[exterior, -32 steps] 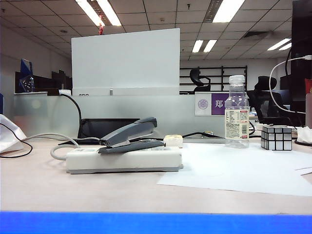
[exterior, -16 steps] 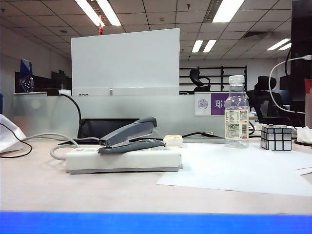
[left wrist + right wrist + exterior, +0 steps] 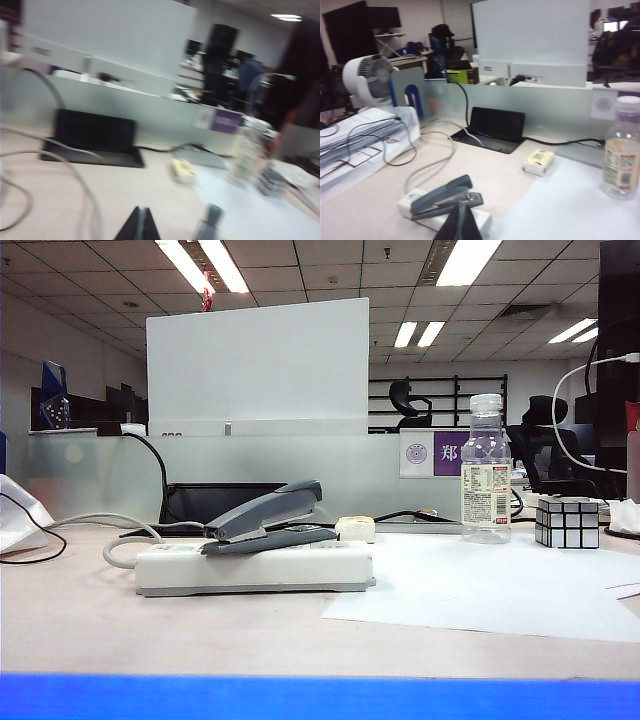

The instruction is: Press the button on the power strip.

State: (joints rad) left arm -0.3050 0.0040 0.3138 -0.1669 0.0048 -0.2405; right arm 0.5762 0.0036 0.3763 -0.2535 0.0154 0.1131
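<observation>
Desk [image 3: 100, 630] unchanged; left tool [image 3: 139, 226], right tool [image 3: 460, 223] hover above.

One character came through for me: a white "郑" on the purple label [image 3: 448, 453] stuck to the frosted glass partition [image 3: 100, 475]. The round emblem on the white card [image 3: 416, 453] beside it was too small to read. The print on the clear plastic bottle's label [image 3: 485, 490] was a blur, and the same label in my right wrist view [image 3: 620, 162] gave nothing either.

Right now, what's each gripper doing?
Left gripper: shut, holding nothing, above the desk.
Right gripper: shut, holding nothing, in the air short of the power strip.
</observation>
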